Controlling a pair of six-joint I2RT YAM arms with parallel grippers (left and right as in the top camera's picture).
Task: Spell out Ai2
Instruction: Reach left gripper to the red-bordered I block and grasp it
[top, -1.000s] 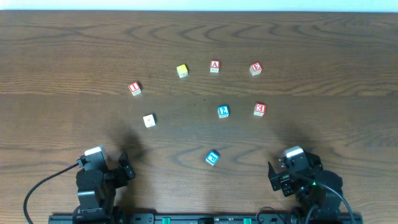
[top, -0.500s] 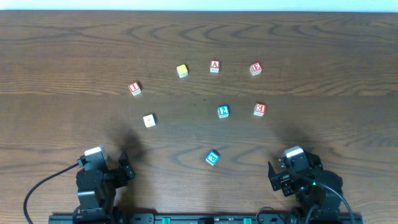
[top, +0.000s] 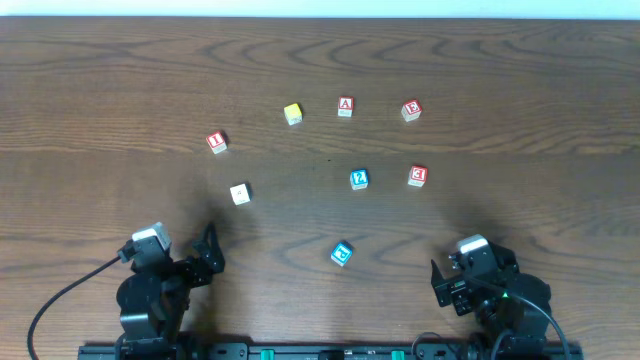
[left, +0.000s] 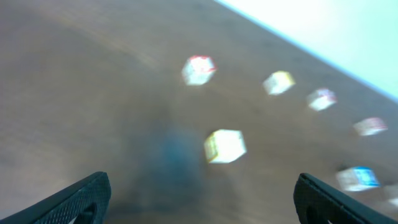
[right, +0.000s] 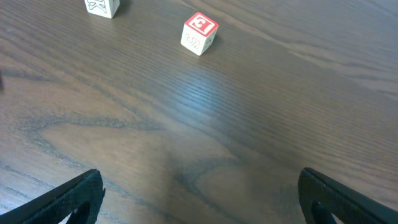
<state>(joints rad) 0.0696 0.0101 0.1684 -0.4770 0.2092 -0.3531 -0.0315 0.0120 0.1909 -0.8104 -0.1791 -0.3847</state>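
Observation:
Several letter and number blocks lie on the wooden table. The red A block (top: 345, 106) is at the back. The blue 2 block (top: 359, 179) is in the middle. A red 1 block (top: 216, 142) lies at the left. A white block (top: 240, 194) lies nearest my left gripper and shows blurred in the left wrist view (left: 225, 145). My left gripper (top: 206, 260) (left: 202, 199) is open and empty at the front left. My right gripper (top: 452, 276) (right: 202, 196) is open and empty at the front right. No letter "i" can be read on any block.
A yellow block (top: 292, 113), a red block (top: 411, 110), a red 3 block (top: 418, 176) (right: 200, 32) and a tilted blue block (top: 342, 254) also lie on the table. The table's far edge runs along the top.
My left arm has swung slightly up and to the right, and its wrist view is blurred by motion. The right arm and the blocks have not moved.

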